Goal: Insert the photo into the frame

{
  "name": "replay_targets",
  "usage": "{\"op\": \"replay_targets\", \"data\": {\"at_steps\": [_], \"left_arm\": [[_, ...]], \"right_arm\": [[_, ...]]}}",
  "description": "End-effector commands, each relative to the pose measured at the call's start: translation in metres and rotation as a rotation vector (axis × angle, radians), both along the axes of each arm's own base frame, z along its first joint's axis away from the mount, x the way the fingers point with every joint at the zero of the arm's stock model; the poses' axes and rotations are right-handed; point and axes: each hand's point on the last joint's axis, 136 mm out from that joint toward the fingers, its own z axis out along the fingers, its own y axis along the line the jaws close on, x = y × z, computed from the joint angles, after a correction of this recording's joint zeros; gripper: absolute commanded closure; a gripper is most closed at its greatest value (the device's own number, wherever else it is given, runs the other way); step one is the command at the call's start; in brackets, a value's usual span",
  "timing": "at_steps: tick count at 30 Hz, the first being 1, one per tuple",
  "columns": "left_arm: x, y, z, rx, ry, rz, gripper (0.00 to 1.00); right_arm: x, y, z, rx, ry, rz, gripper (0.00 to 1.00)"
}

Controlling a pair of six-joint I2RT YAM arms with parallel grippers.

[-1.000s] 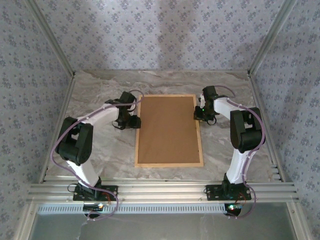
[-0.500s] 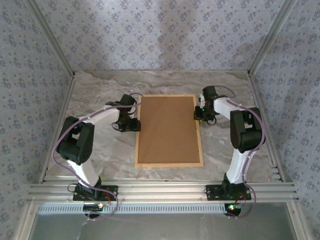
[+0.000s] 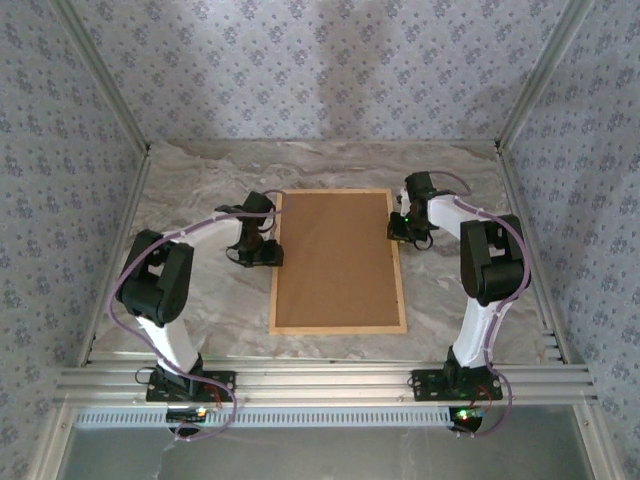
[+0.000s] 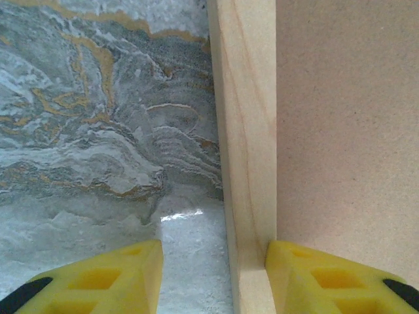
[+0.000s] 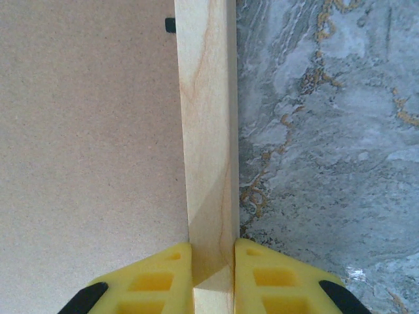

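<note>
While the thin-edged rectangular frame of light natural wood [image 3: 338, 329] lies flat, back upward, near the middle of the grey marbled surface [image 3: 200, 180], its long sides run from the near edge toward the far edge. A plain brown backing board [image 3: 335, 260] fills its opening. The white left arm [image 3: 195, 235] reaches in from the left edge side and the white right arm [image 3: 455, 212] from the right, each meeting a long rail in the frame's far half. The left jaws stand partly open astride the left rail [image 4: 245, 131]. One yellow finger [image 4: 98, 275] is over the bare surface with a gap to the wood, and the other [image 4: 327, 275] is over the backing board just beside the rail's inner edge, so nothing is gripped. The right jaws are closed on the right rail [image 5: 206, 131], with both yellow fingers [image 5: 150, 281] pressed against its sides. A small black tab [image 5: 170, 25] sits at that rail's inner edge, farther along.
</note>
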Motion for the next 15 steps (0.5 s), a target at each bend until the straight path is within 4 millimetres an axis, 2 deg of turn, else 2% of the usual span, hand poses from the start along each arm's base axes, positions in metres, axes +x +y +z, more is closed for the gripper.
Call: {"op": "replay_targets", "data": {"at_steps": [1, 8, 15], "left_arm": [[-0.007, -0.005, -0.016, 0.0, 0.042, -0.019, 0.52], [-0.003, -0.014, -0.026, -0.01, 0.038, -0.037, 0.49], [-0.009, -0.011, -0.045, 0.063, 0.066, -0.06, 0.47]], "right_arm": [[-0.01, -0.004, -0.02, -0.036, 0.05, 0.015, 0.81], [-0.01, -0.003, -0.02, -0.039, 0.05, 0.018, 0.81], [-0.011, -0.003, -0.02, -0.039, 0.051, 0.018, 0.82]]}}
